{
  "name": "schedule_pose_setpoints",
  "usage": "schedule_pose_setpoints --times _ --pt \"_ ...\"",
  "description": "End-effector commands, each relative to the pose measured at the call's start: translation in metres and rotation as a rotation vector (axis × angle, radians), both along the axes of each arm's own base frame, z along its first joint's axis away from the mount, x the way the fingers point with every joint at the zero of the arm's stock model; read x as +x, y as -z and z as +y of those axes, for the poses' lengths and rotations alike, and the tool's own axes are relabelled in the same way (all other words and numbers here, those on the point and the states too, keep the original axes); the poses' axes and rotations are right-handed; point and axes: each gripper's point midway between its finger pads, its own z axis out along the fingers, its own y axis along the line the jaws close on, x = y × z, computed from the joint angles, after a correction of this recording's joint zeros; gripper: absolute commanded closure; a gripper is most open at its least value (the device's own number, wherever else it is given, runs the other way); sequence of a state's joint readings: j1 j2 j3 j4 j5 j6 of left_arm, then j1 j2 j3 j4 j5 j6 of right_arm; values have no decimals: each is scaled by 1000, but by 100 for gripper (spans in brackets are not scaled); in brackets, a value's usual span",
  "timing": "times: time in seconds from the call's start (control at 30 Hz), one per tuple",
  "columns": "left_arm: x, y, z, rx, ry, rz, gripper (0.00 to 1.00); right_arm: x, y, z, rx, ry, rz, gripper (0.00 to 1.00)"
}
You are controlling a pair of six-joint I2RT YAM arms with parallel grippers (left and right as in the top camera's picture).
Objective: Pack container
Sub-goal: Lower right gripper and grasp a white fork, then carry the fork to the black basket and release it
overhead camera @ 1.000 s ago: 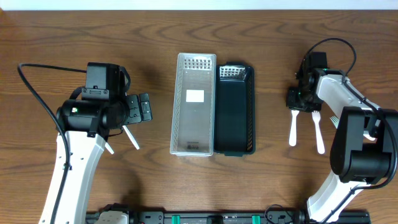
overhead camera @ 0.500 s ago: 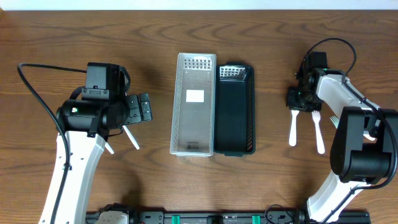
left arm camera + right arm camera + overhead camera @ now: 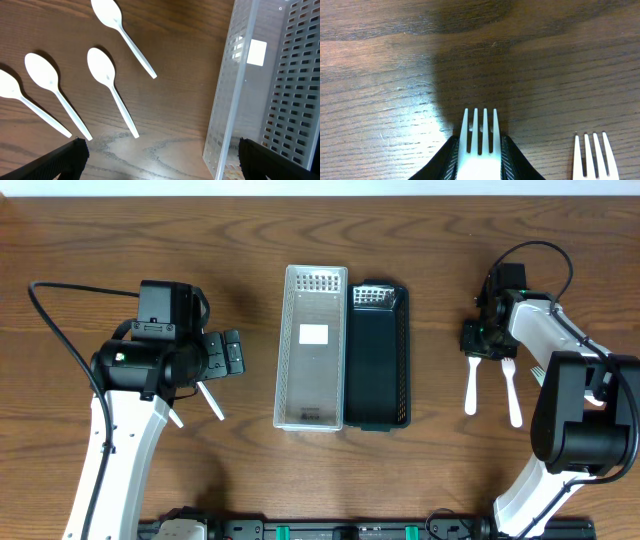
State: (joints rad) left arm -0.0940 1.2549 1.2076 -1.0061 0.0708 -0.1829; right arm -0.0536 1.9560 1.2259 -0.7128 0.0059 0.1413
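The right gripper [image 3: 480,141] is low over the wooden table [image 3: 100,240] on its right side; its two dark fingers [image 3: 444,162] pinch a white fork [image 3: 479,161] just below the tines, one on each edge; the tines point away from the wrist. A second fork [image 3: 592,155] lies just beside it on the wood; from above, both handles run toward the front edge, well apart from the containers. On the left, the left gripper [image 3: 160,152] hangs with its fingertips [image 3: 65,160] spread wide over bare wood; four white spoons [image 3: 107,75] lie scattered beneath and beside it. The clear container [image 3: 312,345] sits mid-table, a white label on its floor; the black container [image 3: 378,355] lies right against its right side.
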Motion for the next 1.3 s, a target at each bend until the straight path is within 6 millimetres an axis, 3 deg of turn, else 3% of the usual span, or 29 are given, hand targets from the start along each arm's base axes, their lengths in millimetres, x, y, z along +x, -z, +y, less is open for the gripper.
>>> schedule_pose_setpoints --times 0.0,0.17,0.5,0.7,0.83,0.97,1.1,1.17,1.27 --pt "1 -2 3 13 -4 -5 2 -6 16 8 34 -8 41 92" --pt "1 -2 3 13 -4 -5 2 -6 16 8 34 -8 42 99" --pt "1 -2 3 13 -4 -5 2 -4 7 8 34 -9 38 99" --pt "1 -2 3 13 -4 -5 2 7 -33 12 31 -21 -10 99" --pt "1 -2 3 13 -4 -5 2 15 -81 20 14 -26 -66 99" --pt "1 -2 3 13 -4 -5 2 22 -138 45 28 -46 -158 99" --pt "1 -2 3 13 -4 -4 2 25 -191 90 63 -102 -274 99" --pt "1 -2 3 12 -4 -4 2 26 -208 117 87 -142 -323 99" --pt "1 -2 3 13 -4 -4 2 23 -215 161 125 -201 -356 99"
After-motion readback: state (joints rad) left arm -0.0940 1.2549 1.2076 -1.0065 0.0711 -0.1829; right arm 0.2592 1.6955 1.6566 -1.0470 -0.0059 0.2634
